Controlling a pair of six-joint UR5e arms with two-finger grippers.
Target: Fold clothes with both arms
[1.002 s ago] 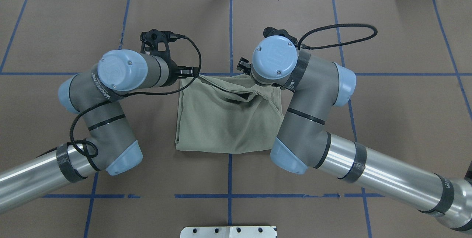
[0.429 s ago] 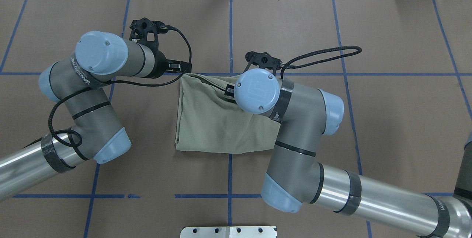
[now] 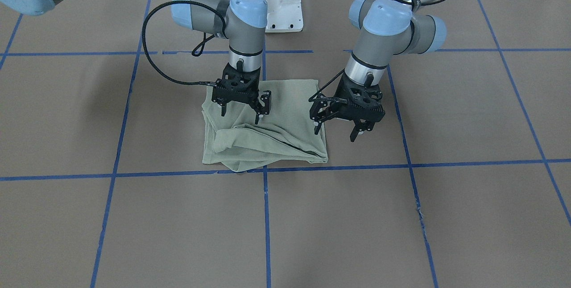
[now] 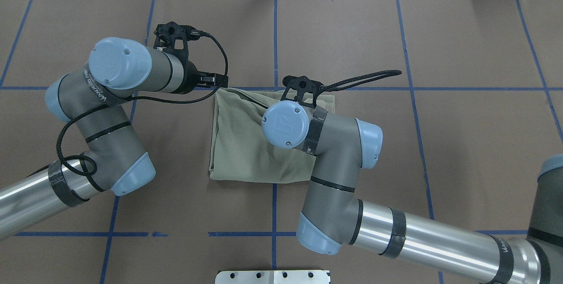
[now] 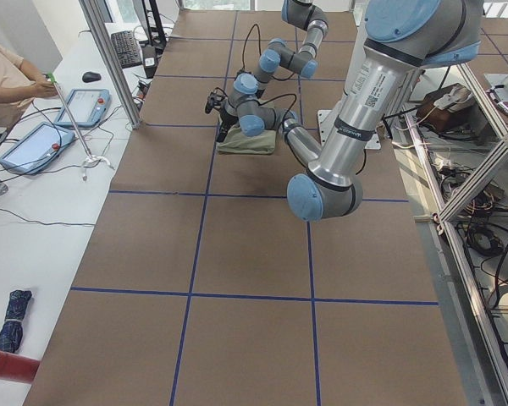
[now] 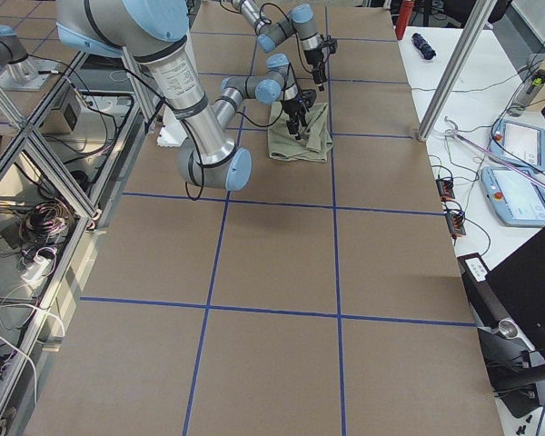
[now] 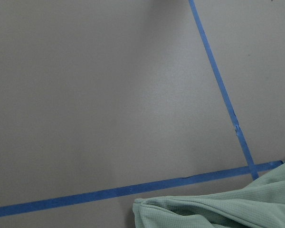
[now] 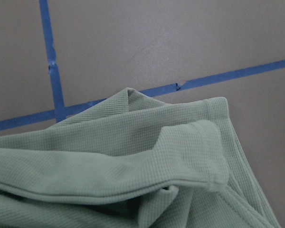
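The shirt [image 3: 276,138] lies folded into a rough square near the middle of the table [image 3: 401,216]. Its far edge from the robot runs just short of a blue tape line [image 3: 357,165]. The lower layer is flat, but the top layer along that edge is bunched into long creases and overlapping folds. The right wrist view shows a hemmed corner doubled back on itself. The right gripper [image 3: 240,117] hangs point-down over the shirt, on the robot's right half of it. Its jaws are apart and its fingertips [image 3: 258,121] are just above or barely touching the cloth, with nothing pinched between them. The left gripper [image 3: 334,135] is tilted beside the shirt's opposite side edge. Its jaws are also apart and empty, with one fingertip [image 3: 316,131] at the cloth's border and the other out over bare table. From overhead the right wrist hides its own gripper, while the left gripper sits at the shirt's far corner. The left wrist camera sees mostly table and tape, with a corner of the shirt at the bottom.
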